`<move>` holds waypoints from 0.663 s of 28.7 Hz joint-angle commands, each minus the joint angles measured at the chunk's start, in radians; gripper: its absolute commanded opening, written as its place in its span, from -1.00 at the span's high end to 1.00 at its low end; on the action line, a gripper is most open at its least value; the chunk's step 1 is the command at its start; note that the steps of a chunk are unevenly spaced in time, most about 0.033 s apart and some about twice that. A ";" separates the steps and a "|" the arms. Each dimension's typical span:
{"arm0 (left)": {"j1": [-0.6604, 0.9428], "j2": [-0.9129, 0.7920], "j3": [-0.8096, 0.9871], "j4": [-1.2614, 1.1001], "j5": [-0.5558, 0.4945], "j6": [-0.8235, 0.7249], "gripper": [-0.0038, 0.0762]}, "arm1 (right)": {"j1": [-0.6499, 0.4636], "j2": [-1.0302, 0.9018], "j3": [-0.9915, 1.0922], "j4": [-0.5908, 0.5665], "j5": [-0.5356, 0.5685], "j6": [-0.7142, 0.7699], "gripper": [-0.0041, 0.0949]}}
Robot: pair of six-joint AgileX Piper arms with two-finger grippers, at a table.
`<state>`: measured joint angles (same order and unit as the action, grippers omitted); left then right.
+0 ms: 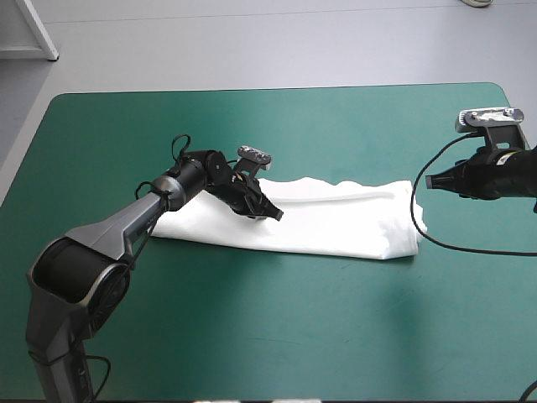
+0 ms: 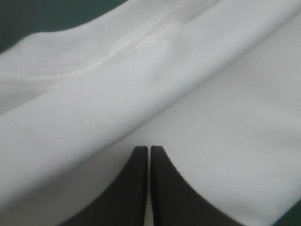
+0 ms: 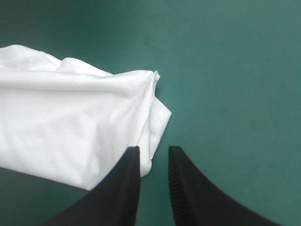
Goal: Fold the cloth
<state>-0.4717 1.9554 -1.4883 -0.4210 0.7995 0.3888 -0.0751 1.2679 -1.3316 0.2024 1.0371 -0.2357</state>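
Your left gripper point(image 2: 149, 149) is showing both black fingers drawn together into one pointed arch, only a hairline between them, and I am seeing nothing pinched there. White fabric is filling everything ahead of and beside those tips, and a stitched hem point(image 2: 136, 40) is crossing farther ahead of them.

From above, that gripper is hanging over the T-shirt point(image 1: 336, 220), a little toward the 9 o'clock side of its middle. Whether the tips are touching the cloth, I cannot tell.

Your right gripper point(image 3: 153, 149) is standing with its fingers a narrow gap apart, holding nothing, with teal-green cover point(image 1: 268, 336) showing between them. One finger is sitting just beside the shirt's bunched end, where the folded layers are stacking up.

Seen from above, the T-shirt is lying as one long folded band across the middle of the table, running from 9 o'clock to 3 o'clock. Your right gripper is waiting at its 3 o'clock end, and bare cover is lying all round
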 commanded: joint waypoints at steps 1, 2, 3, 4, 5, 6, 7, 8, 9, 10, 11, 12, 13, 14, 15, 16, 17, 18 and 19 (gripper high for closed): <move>-0.005 -0.017 -0.024 -0.102 -0.025 0.045 0.86 | -0.006 -0.011 -0.020 0.015 -0.063 -0.004 0.22; -0.005 -0.007 -0.024 -0.108 -0.025 0.045 0.86 | -0.006 0.001 -0.020 0.023 -0.058 -0.004 0.15; -0.005 0.005 -0.024 -0.108 -0.022 0.045 0.86 | -0.006 0.019 -0.020 0.036 -0.050 -0.004 0.05; -0.005 0.020 -0.024 -0.109 -0.015 0.051 0.86 | -0.006 0.051 -0.020 0.053 -0.040 0.000 -0.09; -0.005 0.025 -0.024 -0.111 -0.011 0.053 0.86 | -0.006 0.066 -0.020 0.058 -0.038 0.000 -0.20; -0.005 0.028 -0.024 -0.111 -0.008 0.053 0.86 | -0.006 0.088 -0.020 0.067 -0.033 0.000 -0.29; -0.005 0.032 -0.024 -0.113 -0.006 0.056 0.86 | -0.006 0.111 -0.020 0.080 -0.030 -0.006 -0.34; -0.005 0.034 -0.024 -0.114 -0.003 0.056 0.86 | -0.006 0.131 -0.020 0.094 -0.022 -0.019 -0.34; -0.005 0.034 -0.024 -0.114 -0.003 0.056 0.86 | -0.006 0.151 -0.020 0.116 -0.014 -0.037 -0.32; -0.005 0.036 -0.024 -0.114 -0.003 0.059 0.86 | -0.006 0.181 -0.020 0.138 -0.008 -0.057 -0.28; -0.005 0.036 -0.024 -0.114 -0.003 0.059 0.86 | -0.006 0.200 -0.020 0.154 -0.007 -0.074 -0.24; -0.005 0.036 -0.024 -0.114 -0.003 0.059 0.86 | -0.006 0.227 -0.020 0.160 -0.010 -0.094 -0.18; -0.005 0.036 -0.024 -0.114 -0.003 0.059 0.86 | -0.006 0.244 -0.020 0.160 -0.012 -0.104 -0.15; -0.005 0.036 -0.024 -0.114 -0.003 0.059 0.86 | -0.006 0.263 -0.020 0.160 -0.017 -0.109 -0.14; -0.005 0.036 -0.024 -0.114 -0.003 0.059 0.86 | -0.006 0.285 -0.020 0.160 -0.017 -0.111 -0.14; -0.005 0.036 -0.024 -0.114 -0.003 0.059 0.86 | -0.006 0.295 -0.020 0.157 -0.017 -0.112 -0.14; -0.005 0.036 -0.024 -0.114 -0.003 0.059 0.86 | -0.006 0.310 -0.020 0.157 -0.017 -0.112 -0.14; -0.005 0.036 -0.024 -0.114 -0.003 0.059 0.86 | -0.006 0.323 -0.020 0.157 -0.019 -0.112 -0.14; -0.005 0.036 -0.024 -0.114 -0.003 0.064 0.86 | -0.006 0.334 -0.020 0.157 -0.025 -0.117 -0.14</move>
<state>-0.4706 2.0102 -1.5033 -0.5216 0.7889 0.4475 -0.0751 1.6094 -1.3316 0.3357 1.0433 -0.3336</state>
